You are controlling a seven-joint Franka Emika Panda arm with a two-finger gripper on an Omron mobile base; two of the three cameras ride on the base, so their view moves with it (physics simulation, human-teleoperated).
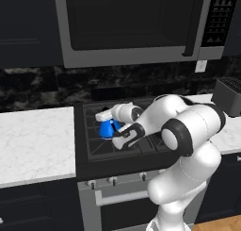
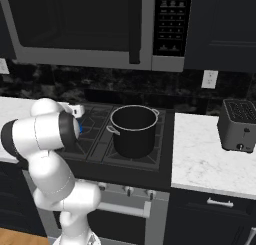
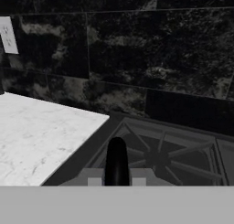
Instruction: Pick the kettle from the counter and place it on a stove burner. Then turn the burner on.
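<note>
The fingers [image 3: 116,181] clenched the kettle's black handle [image 3: 116,160], holding the blue kettle [image 1: 106,128] over the stove's front-left burner [image 1: 106,143]. The white counter [image 1: 33,140] lay just left; a black pot [image 2: 133,130] stood on the cooktop's right side.

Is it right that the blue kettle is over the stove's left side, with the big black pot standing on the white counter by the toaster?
Not quite. The pot stands on the stove, as the right base view shows, left of the counter with the toaster. The kettle is over the stove's left side.

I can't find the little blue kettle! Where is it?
In the left base view, the kettle sits over the stove's left side, held at the gripper; the right base view shows it left of the big black pot.
</note>
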